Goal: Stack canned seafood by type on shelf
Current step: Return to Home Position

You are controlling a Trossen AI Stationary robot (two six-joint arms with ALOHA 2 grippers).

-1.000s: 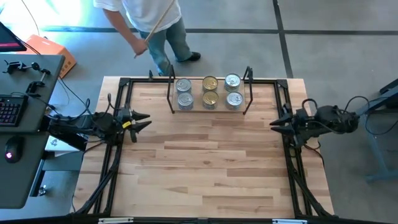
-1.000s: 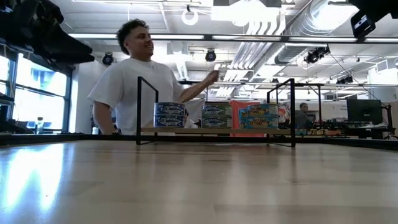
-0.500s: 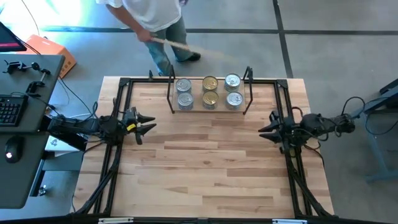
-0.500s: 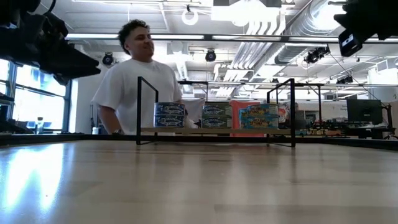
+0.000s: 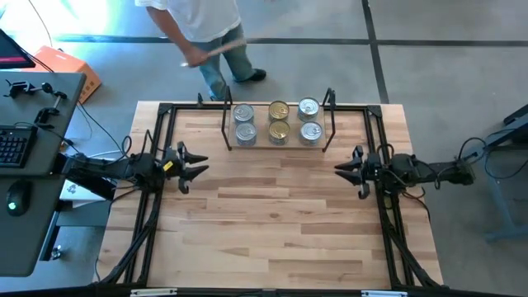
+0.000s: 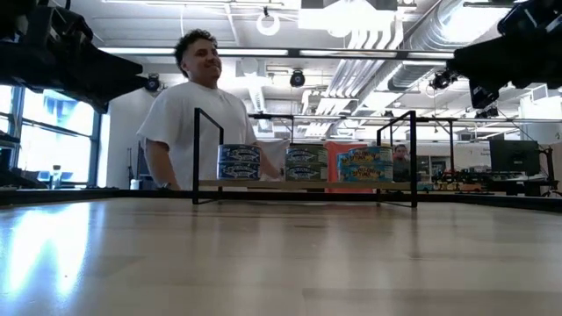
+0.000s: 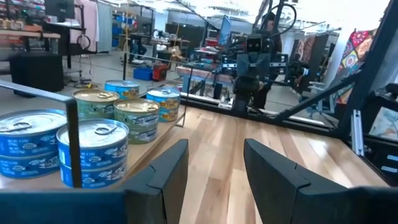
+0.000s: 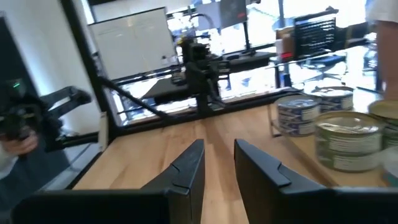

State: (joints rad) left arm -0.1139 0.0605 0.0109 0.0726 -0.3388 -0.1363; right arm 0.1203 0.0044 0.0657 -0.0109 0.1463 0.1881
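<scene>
The low light-wood shelf (image 5: 261, 122) with thin black wire end frames stands at the far edge of the light wooden table (image 5: 272, 223), about midway between its left and right sides. Its long axis runs left to right, parallel to that far edge. On its board sit the flat round seafood tins (image 5: 245, 131), all upright with lids facing up. From above they form three columns, each two deep from near to far: silver lids on the left, gold-coloured lids (image 5: 280, 129) in the middle, silver lids on the right. The low view shows each column stacked two high, with blue labels (image 6: 240, 163) on the left, greenish labels (image 6: 306, 164) in the middle and blue-and-yellow labels (image 6: 364, 164) on the right.

The left hand (image 5: 200, 165) hangs near the table's left edge, pointing right, its fingers (image 7: 168, 174) parted and holding nothing. The right hand (image 5: 340, 171) hangs near the right edge, pointing left, its fingers (image 8: 186, 168) likewise parted and empty. Both are well apart from the shelf.

A person (image 5: 202, 21) in a white shirt stands beyond the far edge.
</scene>
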